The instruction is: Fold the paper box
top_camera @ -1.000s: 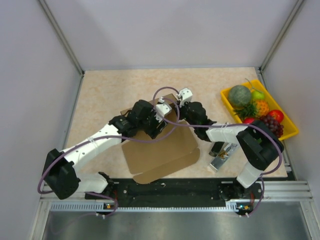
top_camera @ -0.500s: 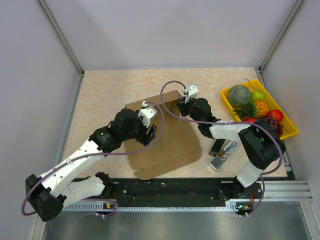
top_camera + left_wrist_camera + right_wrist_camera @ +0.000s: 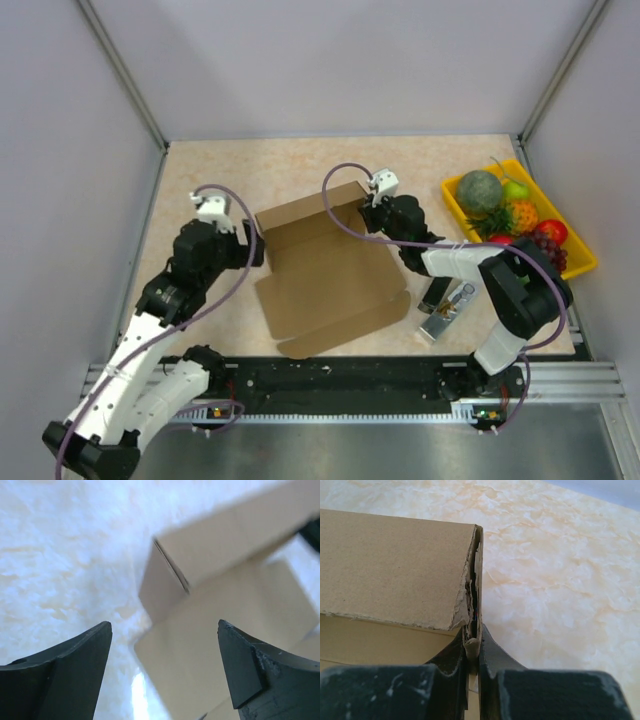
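Your paper box [image 3: 325,275] lies in the middle of the table [image 3: 220,180], its base flat, its far wall standing upright and its near flaps spread out. Your right gripper [image 3: 472,647] is pinched tight on that wall's right end. Your left gripper [image 3: 252,243] sits just beside the box's far left corner, jaws spread wide, gripping nothing

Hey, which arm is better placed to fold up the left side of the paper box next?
Left, probably. The left gripper is open and empty beside the left edge of the paper box, while the right gripper is shut on the corner of its raised far wall.
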Available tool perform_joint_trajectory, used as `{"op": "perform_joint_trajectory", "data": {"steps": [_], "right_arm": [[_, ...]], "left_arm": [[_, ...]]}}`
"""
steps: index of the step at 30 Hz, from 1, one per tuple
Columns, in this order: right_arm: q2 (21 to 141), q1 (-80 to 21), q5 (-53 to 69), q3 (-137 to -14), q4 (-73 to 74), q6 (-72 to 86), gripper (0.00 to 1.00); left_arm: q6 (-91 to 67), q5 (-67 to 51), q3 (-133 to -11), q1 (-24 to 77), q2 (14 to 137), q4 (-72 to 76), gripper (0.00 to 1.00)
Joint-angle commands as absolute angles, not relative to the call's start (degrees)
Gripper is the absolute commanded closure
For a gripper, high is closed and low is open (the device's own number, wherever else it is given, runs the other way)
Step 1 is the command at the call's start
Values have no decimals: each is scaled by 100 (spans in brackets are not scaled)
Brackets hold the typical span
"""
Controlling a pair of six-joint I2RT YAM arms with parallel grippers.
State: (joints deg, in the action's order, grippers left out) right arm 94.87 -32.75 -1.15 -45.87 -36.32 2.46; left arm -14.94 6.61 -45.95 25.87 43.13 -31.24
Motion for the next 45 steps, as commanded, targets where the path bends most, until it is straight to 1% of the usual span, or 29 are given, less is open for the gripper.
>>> {"op": "perform_joint_trajectory", "data": {"steps": [1, 2, 4, 5, 7, 9, 10, 12, 14, 18, 20, 21, 22, 24, 32, 34, 35, 36, 37, 38, 40, 43, 45], "right_arm": [[9343, -3234, -26, -4597, -3972, 176, 98], [9360, -3234, -35, -4562, -4007, 167, 98], [9387, -3226, -61, -4527, -4130, 106, 97], [9413, -3234, -79, -4518, -4140, 88, 96], [9448, -3234, -79, -4509, -4166, 35, 93], [9457, -3243, -132, -4439, -4315, 26, 90], [9474, -3243, -141, -4430, -4376, 26, 89], [9536, -3252, -184, -4421, -4465, 26, 87], [9589, -3278, -228, -4412, -4544, 26, 85], [9720, -3305, -290, -4491, -4667, -219, 82], [9826, -3322, -334, -4535, -4711, -237, 81], [9852, -3322, -317, -4553, -4720, -246, 79], [9879, -3322, -316, -4570, -4746, -246, 77], [9993, -3331, -325, -4649, -4746, -255, 77], [10335, -3445, -553, -4957, -4790, -325, 77], [10432, -3524, -650, -5070, -4808, -343, 79], [10467, -3551, -833, -5132, -4729, -360, 83], [10537, -3603, -957, -5185, -4694, -386, 96], [10573, -3682, -1132, -5281, -4667, -404, 100], [10599, -3744, -1699, -5352, -4510, -387, 100], [10626, -3866, -2116, -5353, -4535, -404, 100], [10696, -4016, -2469, -5370, -4685, -658, 100], [10696, -4043, -2435, -5388, -4658, -747, 100]], "left_arm": [[-2607, 531, -5018, 1733, 4323, -1806, 7], [-2767, -247, -5062, 1323, 4611, -1558, 7], [-3144, -973, -5115, 899, 4999, -988, 7], [-3190, -1419, -5220, 818, 5453, -897, 7], [-3217, -1756, -5369, 643, 6130, -704, 10], [-3322, -2456, -5484, 519, 6476, -354, 14], [-3305, -2722, -5467, 501, 6730, -125, 18], [-3366, -3048, -5440, 501, 6934, 202, 21], [-3366, -3137, -5440, 501, 7127, 168, 27], [-3226, -3278, -5344, 510, 7224, 70, 31], [-3103, -3445, -5379, 510, 7347, 26, 36], [-3050, -3471, -5396, 510, 7382, -156, 37], [-2963, -3515, -5414, 510, 7452, -236, 38], [-2927, -3586, -5432, 510, 7488, -264, 39], [-3032, -3946, -5362, 562, 7603, -150, 41], [-3059, -3955, -5291, 597, 7576, -106, 41], [-3067, -3955, -5274, 606, 7567, -88, 41], [-3093, -3946, -5265, 615, 7567, -88, 41], [-3111, -3972, -5247, 624, 7567, -70, 41], [-3137, -3973, -5238, 624, 7559, -44, 41], [-3182, -3990, -5186, 642, 7524, -44, 41], [-3173, -4008, -5186, 642, 7515, -44, 41], [-3164, -4025, -5177, 642, 7497, -44, 41]]}}
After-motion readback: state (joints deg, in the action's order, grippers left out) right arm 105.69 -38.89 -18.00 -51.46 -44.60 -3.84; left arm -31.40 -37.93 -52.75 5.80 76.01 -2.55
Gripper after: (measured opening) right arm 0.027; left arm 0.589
